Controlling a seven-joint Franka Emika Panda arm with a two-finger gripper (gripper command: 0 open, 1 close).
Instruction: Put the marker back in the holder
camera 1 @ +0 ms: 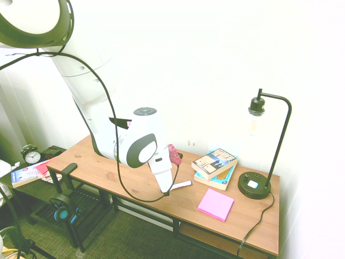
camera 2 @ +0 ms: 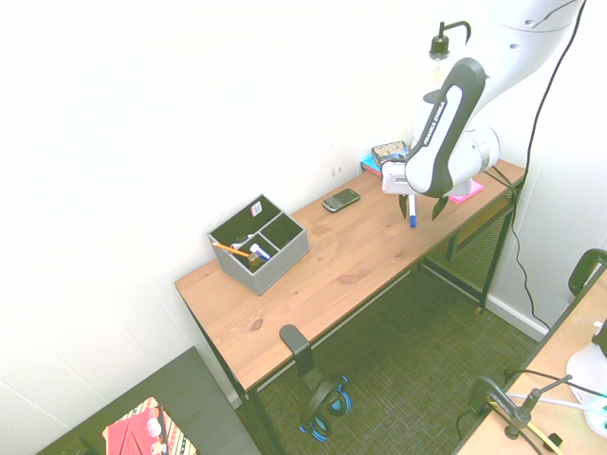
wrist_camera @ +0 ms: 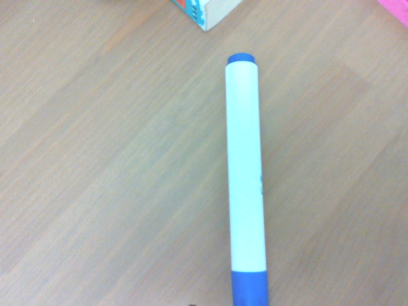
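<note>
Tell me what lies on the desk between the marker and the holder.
In the second exterior view, a dark phone lies between the marker and the holder, nearer the wall; otherwise bare wood.

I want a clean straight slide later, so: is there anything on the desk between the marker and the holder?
Only the phone lies near that line, off toward the wall side. The rest of the wood between the marker and the holder looks bare. The hand hangs open over the marker with nothing between them.

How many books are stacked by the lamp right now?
2: the upper book lies askew on the teal-edged lower book, left of the lamp in the first exterior view. More could be hidden beneath.
</note>
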